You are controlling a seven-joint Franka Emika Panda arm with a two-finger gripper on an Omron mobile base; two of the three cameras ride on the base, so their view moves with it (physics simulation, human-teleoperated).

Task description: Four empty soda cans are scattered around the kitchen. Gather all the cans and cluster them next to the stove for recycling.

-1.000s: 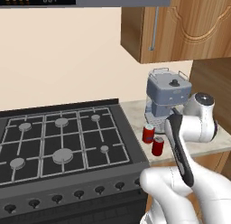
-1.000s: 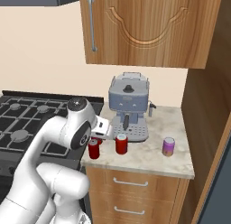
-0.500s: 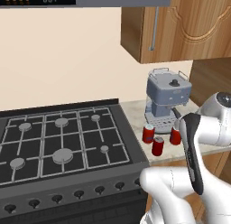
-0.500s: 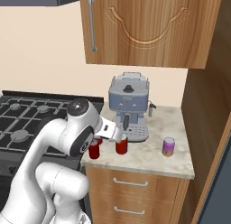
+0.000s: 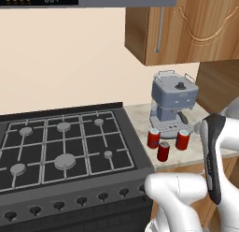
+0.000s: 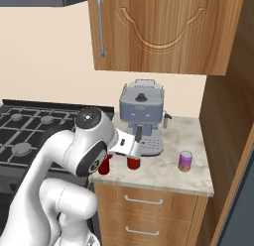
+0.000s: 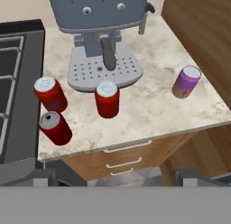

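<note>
Gripper point(image 6: 137, 136): raised above the counter point(image 7: 149, 105); finger spread cannot be told.
Red soda cans point(image 7: 107, 99): three, two beside the stove point(image 5: 60, 151) and one in front of the espresso machine point(image 7: 101, 33).
Purple soda can point(image 7: 186, 81): apart, toward the wooden wall.

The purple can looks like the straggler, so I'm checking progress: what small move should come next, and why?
Probably swing the hand toward the purple soda can and lower over it. Two of the red soda cans already stand by the stove, while the purple one stands alone at the counter's far end, right of the espresso machine.
</note>
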